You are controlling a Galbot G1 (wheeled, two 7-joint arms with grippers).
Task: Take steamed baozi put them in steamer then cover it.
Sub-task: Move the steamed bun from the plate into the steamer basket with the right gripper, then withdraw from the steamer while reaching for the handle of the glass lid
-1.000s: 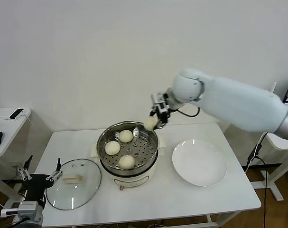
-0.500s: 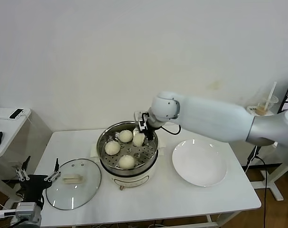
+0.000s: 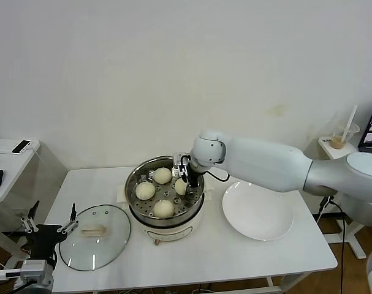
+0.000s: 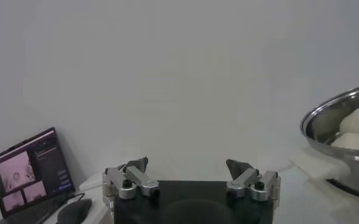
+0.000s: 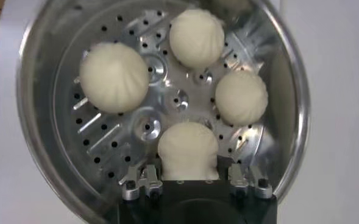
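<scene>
The steel steamer (image 3: 136, 177) stands on its white pot base in the middle of the table. Three cream baozi (image 3: 145, 190) lie on its perforated floor. My right gripper (image 3: 184, 177) reaches down inside the basket near its right wall and is shut on another baozi (image 3: 181, 186). The right wrist view shows that baozi (image 5: 187, 149) pinched between the fingers (image 5: 144, 178), low over the steamer's floor (image 5: 179, 100). The glass cover (image 3: 95, 237) lies flat on the table to the left. My left gripper (image 3: 51, 228) waits open beside it at the table's left edge.
A white plate (image 3: 257, 209) with nothing on it sits right of the steamer. A side table (image 3: 8, 153) stands at far left. In the left wrist view the open left gripper (image 4: 188, 164) faces the blank wall, with the steamer's rim (image 4: 331, 115) at the right edge and a laptop (image 4: 27, 173) at the left.
My right gripper has come down from above the steamer's back rim into the basket, carrying the baozi to the floor on the right side. The left arm has not moved.
</scene>
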